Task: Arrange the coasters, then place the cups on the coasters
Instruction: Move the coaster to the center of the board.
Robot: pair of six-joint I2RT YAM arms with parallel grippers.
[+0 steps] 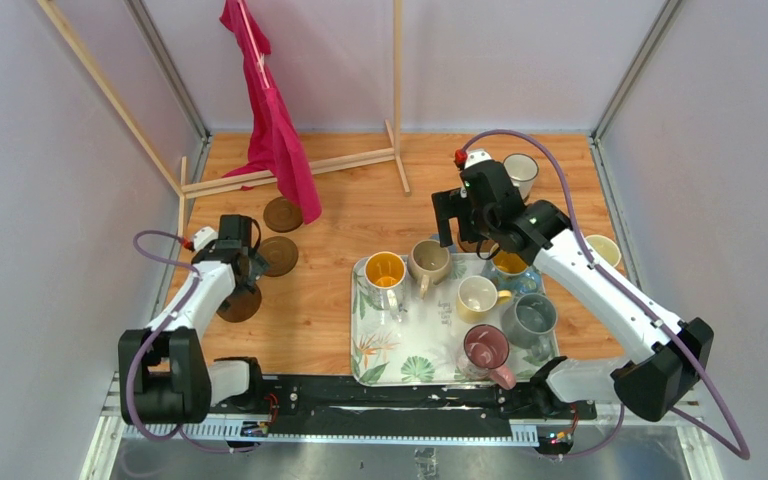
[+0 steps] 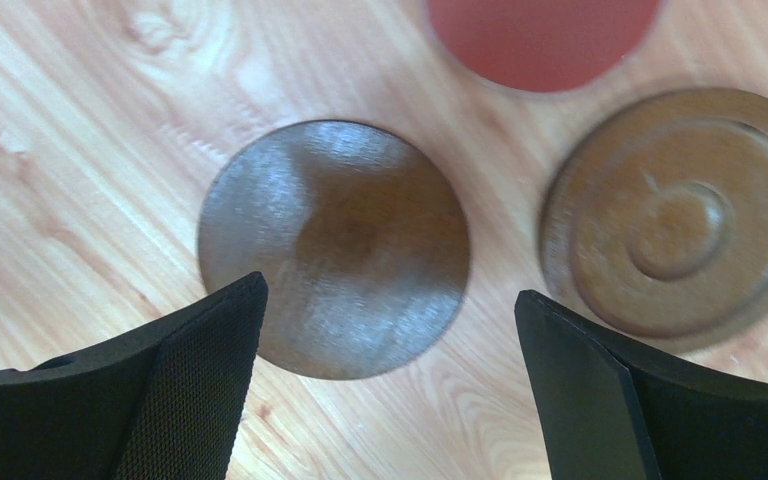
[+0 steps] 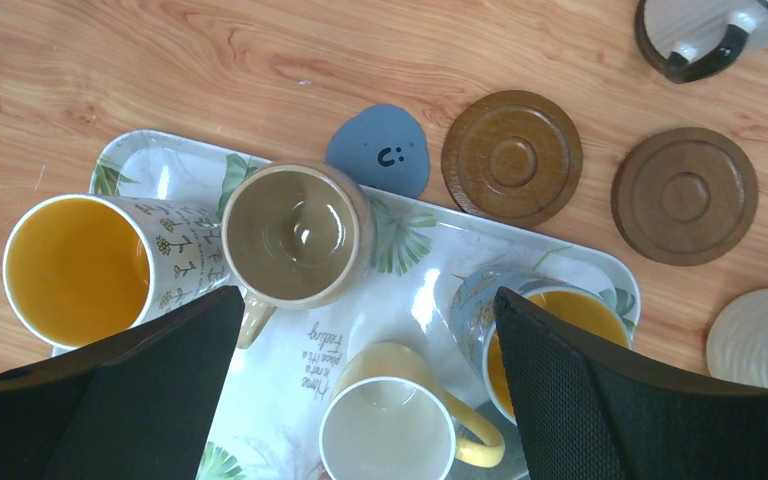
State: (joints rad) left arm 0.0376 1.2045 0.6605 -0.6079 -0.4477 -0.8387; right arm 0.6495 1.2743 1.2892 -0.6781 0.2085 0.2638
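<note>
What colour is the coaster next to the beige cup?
Grey-blue coaster; best in right wrist view.

arms (image 1: 600, 290): white links, black joints | cables (image 1: 508, 132): purple | claw pads (image 2: 195, 380): black

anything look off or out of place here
Nothing looks spilled or broken. Two oddities: the blue coaster is a lumpy blob with a small face, lying against the tray rim, and a pink cloth hangs from the wooden frame beside a brown coaster.

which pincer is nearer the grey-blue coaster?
Right. The right pincer hovers open over the tray, right by the grey-blue coaster. The left pincer is far off left, open over a dark brown coaster.
</note>
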